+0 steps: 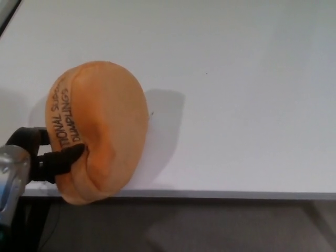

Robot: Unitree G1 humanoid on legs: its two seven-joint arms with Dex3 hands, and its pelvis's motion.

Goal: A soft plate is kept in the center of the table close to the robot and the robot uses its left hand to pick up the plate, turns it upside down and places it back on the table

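**Soft plate held on edge over the table's near border, mid-turn**

One black finger (pixel 67 155) of the robot's black left hand (pixel 39 155) presses into the rim of the soft orange round padded fabric plate (pixel 100 134), denting the cushion where it bears; another dark finger curls behind the rim at the left, so the hand is clenched on the plate's lower left edge, pinching the soft wall between its digits; a silver wrist section sits just below and left of the fingers, at the picture's corner.

The plate stands nearly on edge, tilted, with its printed side band facing left and its broad smooth face turned to the right and toward the camera; it appears lifted off the surface, though its lower edge overlaps the front border of the flat white table (pixel 236 94) and I cannot tell whether it touches there; a soft shadow falls on the white top just right of it. Holding it by the rim and standing it upright suits the flip: I judge the turn to be about halfway, with the roll-over and the setting down not yet done.

As a container the plate holds nothing visible; no food or object shows on its face, and its hollow side is not clearly in view; the tabletop around it carries no other vessel.

The right hand is not in view.
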